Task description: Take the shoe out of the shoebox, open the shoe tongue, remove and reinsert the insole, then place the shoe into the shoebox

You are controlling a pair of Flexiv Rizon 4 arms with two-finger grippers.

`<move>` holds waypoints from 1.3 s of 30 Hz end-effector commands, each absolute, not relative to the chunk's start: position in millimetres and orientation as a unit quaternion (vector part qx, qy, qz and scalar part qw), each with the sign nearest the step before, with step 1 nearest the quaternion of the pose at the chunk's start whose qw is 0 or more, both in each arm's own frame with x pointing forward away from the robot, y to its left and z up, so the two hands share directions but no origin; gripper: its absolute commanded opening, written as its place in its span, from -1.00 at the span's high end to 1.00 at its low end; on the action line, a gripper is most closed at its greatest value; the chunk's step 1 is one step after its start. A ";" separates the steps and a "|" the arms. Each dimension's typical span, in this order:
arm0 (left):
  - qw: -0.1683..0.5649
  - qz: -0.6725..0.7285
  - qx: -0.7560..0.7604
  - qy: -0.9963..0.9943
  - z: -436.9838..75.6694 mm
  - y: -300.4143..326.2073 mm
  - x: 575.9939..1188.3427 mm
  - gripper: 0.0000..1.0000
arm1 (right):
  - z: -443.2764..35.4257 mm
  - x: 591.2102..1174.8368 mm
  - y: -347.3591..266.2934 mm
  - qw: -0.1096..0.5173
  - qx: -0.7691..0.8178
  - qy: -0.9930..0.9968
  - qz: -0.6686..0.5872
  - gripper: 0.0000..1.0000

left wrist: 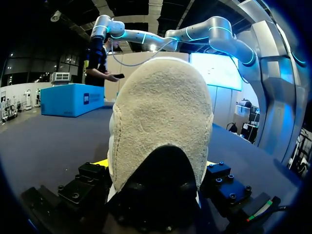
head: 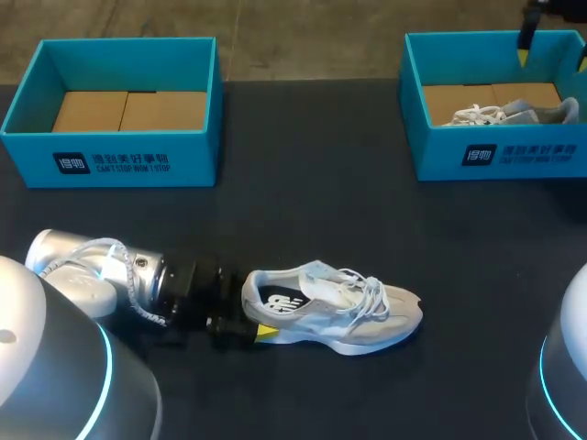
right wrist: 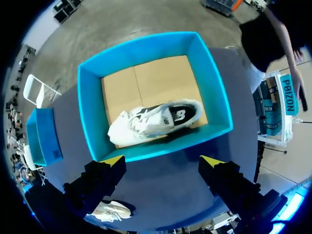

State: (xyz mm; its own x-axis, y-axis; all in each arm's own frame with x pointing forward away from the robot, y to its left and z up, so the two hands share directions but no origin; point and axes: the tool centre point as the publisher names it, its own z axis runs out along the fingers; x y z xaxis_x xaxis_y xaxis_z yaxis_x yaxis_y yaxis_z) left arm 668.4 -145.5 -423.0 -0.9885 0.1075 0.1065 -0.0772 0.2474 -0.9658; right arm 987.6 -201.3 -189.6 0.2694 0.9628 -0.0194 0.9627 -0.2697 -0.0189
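Head view | grey-white mesh sneaker (head: pixel 335 312) at 6 o'clock on black desk (head: pixel 303 183) | left claw (head: pixel 252 319) closed on its heel | right claw (right wrist: pixel 163 161) wide open, empty, above blue cardboard box (right wrist: pixel 146 48) at 2 | sneaker likely light, soft-topped; stiff heel suits gripping

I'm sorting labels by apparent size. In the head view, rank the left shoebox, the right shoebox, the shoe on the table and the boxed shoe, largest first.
1. left shoebox and right shoebox, alike; the right one is cut by the view's edge.
2. shoe on the table.
3. boxed shoe, partly hidden and farther off.
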 end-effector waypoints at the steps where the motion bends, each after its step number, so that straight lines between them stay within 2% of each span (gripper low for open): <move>1: 0.075 0.613 -0.009 -0.787 -427.3 -146.2 667.0 1.00 | -188.0 964.6 -186.2 -0.019 -0.800 -0.600 -0.002 -1.00; 10: 0.075 0.613 -0.009 -0.787 -427.3 -146.2 667.0 1.00 | -186.6 932.2 -159.7 -0.016 -0.813 -0.582 -0.021 -1.00; 12: 0.075 0.613 -0.009 -0.787 -427.3 -146.2 667.0 1.00 | -196.2 935.3 -154.9 0.000 -0.805 -0.593 -0.025 -1.00; 28: 0.075 0.613 -0.009 -0.787 -427.3 -146.2 667.0 1.00 | -196.2 935.3 -154.9 0.000 -0.805 -0.593 -0.025 -1.00; 33: 0.075 0.613 -0.009 -0.787 -427.3 -146.2 667.0 1.00 | -198.2 918.2 -110.5 -0.033 -0.817 -0.576 0.015 -1.00; 39: 0.075 0.613 -0.009 -0.787 -427.3 -146.2 667.0 1.00 | -201.8 881.9 -76.6 -0.031 -0.820 -0.571 0.006 -1.00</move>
State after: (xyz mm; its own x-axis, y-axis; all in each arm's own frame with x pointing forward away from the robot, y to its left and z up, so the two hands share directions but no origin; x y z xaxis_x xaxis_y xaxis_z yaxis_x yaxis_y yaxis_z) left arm 668.4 -145.5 -423.1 -0.9885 0.1074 0.1067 -0.0773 0.2475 -0.9658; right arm 899.4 -87.5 -200.4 0.3426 0.9386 -0.0416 0.9395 -0.3423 0.0139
